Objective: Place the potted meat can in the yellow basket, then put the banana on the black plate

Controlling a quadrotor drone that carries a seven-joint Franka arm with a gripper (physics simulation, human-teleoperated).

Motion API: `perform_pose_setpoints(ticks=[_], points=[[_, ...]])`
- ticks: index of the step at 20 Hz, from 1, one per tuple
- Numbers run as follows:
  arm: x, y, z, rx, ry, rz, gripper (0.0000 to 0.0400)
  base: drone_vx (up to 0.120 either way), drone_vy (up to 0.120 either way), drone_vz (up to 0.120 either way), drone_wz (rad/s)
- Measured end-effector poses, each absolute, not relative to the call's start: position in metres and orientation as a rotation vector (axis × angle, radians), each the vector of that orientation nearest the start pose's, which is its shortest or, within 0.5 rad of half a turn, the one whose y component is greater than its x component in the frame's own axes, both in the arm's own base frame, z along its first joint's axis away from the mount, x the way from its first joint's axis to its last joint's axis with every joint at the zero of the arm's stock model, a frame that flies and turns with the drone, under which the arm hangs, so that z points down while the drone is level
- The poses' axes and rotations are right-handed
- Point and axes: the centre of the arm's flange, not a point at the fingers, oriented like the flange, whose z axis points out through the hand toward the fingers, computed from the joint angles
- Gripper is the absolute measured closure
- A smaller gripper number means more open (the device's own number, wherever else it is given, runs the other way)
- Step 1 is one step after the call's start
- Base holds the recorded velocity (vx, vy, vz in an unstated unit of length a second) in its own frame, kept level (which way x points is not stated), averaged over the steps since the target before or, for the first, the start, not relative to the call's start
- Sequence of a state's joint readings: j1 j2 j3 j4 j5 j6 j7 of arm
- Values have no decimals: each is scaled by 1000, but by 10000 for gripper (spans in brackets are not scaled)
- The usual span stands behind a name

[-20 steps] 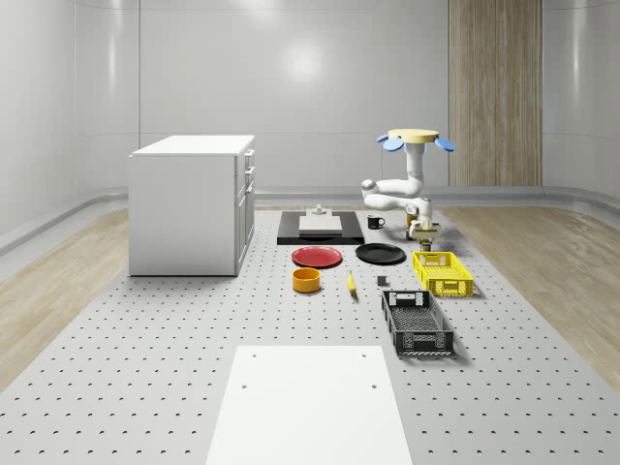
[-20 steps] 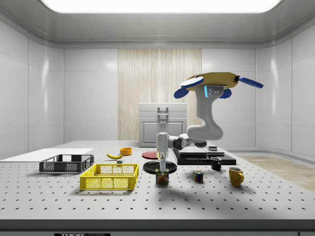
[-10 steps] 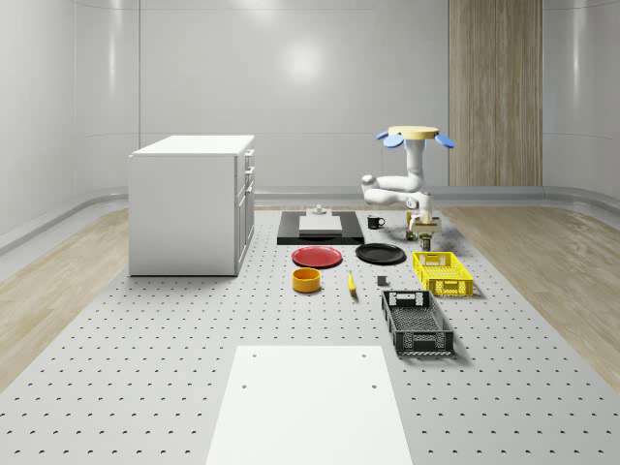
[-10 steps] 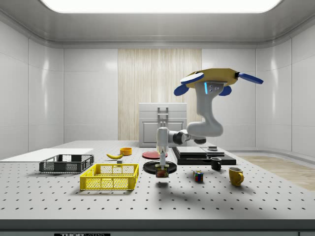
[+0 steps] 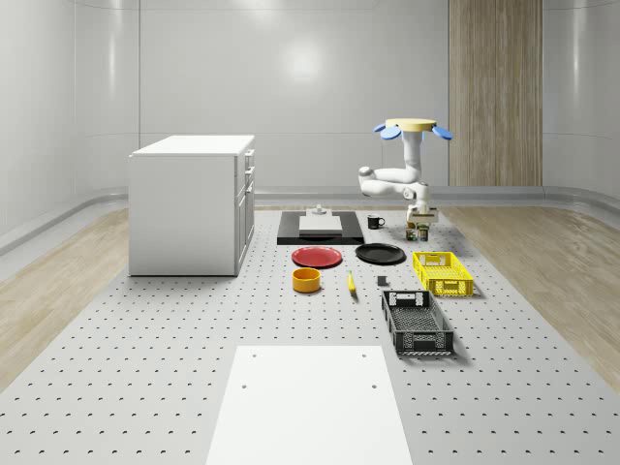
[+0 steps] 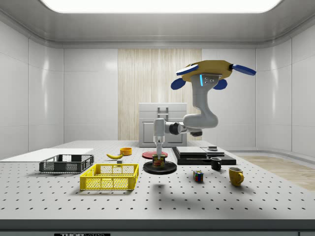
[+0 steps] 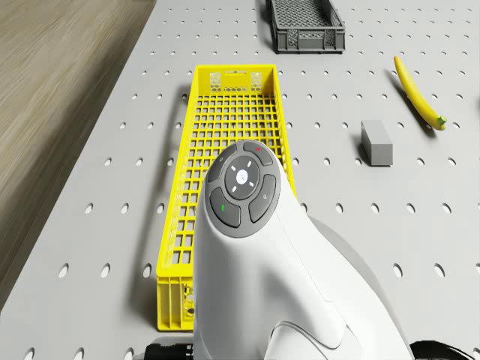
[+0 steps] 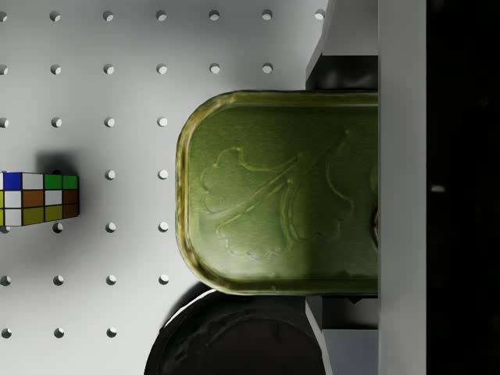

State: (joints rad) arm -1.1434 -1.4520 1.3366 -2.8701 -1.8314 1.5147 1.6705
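The drone point(image 6: 211, 71) hovers above the bench point(image 5: 145, 368), arm reaching down. Its end effector point(image 6: 158, 157) is clamped on the potted meat can point(image 6: 158, 161), held aloft at about eleven o'clock from the yellow basket point(image 6: 109, 177).

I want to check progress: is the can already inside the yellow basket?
No, in the side view the can hangs in the claw above the table, beside the basket.
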Motion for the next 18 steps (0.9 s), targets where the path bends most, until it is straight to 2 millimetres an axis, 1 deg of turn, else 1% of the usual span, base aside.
perform_pose_setpoints(ticks=[2,8,18], points=[[307,4,497,-5,2,791,108,120,-40,0,0],[307,4,497,-5,3,789,108,120,113,0,0],[307,4,497,-5,3,789,108,120,0,0,0]])
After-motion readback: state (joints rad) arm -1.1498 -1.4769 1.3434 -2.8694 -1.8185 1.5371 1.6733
